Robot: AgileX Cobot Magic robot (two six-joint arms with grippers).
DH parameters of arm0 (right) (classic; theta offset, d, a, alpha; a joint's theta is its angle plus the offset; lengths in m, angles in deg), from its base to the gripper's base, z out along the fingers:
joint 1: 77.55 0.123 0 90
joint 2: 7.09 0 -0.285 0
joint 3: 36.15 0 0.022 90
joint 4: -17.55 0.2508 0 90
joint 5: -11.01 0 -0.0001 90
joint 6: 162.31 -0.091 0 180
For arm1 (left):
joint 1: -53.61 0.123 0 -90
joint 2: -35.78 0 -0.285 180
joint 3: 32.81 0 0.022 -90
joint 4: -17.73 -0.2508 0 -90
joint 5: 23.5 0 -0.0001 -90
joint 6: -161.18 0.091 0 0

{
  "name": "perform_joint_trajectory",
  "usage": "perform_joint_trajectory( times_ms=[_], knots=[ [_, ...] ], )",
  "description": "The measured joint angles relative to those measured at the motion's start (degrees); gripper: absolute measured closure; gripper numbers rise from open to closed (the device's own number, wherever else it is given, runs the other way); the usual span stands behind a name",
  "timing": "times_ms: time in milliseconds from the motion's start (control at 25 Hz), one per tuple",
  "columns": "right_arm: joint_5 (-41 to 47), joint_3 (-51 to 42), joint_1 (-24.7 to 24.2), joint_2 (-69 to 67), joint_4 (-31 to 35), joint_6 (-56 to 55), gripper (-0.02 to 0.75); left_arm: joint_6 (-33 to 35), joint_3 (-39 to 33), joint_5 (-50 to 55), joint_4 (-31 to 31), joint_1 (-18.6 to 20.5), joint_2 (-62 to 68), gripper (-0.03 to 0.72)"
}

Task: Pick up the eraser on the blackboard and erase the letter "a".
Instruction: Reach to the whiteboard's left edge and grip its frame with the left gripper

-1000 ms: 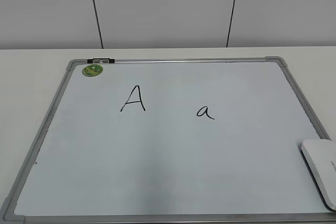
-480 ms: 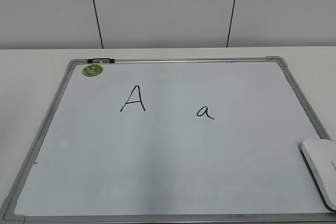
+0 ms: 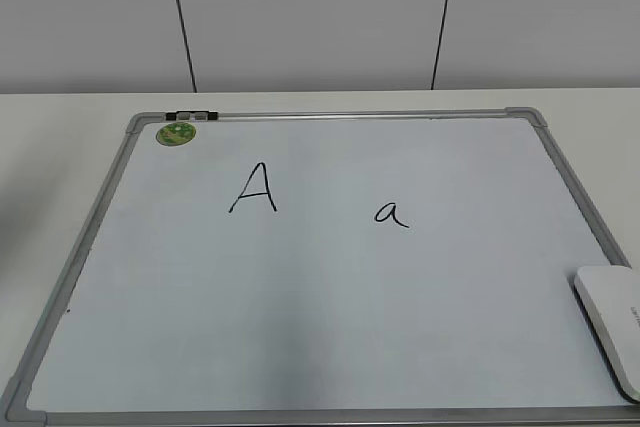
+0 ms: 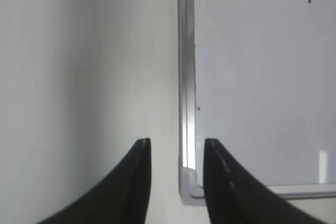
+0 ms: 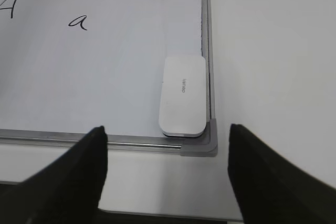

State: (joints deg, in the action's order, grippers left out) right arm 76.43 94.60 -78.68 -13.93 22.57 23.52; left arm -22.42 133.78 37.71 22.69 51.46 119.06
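The blackboard (image 3: 330, 277) is a white board with a grey frame, lying flat on the table. The small black letter "a" (image 3: 392, 214) is right of its middle and also shows in the right wrist view (image 5: 77, 22). The white eraser (image 3: 612, 317) lies flat in the board's near right corner, against the frame. In the right wrist view the eraser (image 5: 184, 95) lies just ahead of my right gripper (image 5: 167, 128), which is wide open, empty and above the board's near edge. My left gripper (image 4: 176, 142) is open and empty over the board's near left corner (image 4: 191, 190). Neither gripper shows in the exterior view.
A taller capital "A" (image 3: 253, 187) is written left of the small letter. A round green magnet (image 3: 176, 133) sits at the board's far left corner. A white table (image 3: 60, 147) surrounds the board, with a grey panelled wall (image 3: 320, 17) behind.
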Motion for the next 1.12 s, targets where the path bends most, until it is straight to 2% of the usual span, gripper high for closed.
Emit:
perform_joint_trajectory(
  times_ms=[400,1120],
  knots=[
    [0.0,0.0,0.0,0.0,0.0,0.0,0.206,0.0,12.4,-0.6,1.0,0.0,21.1,0.445],
    [0.0,0.0,0.0,0.0,0.0,0.0,0.206,0.8,24.0,-1.7,1.0,-2.3,43.0,0.445]
  ],
)
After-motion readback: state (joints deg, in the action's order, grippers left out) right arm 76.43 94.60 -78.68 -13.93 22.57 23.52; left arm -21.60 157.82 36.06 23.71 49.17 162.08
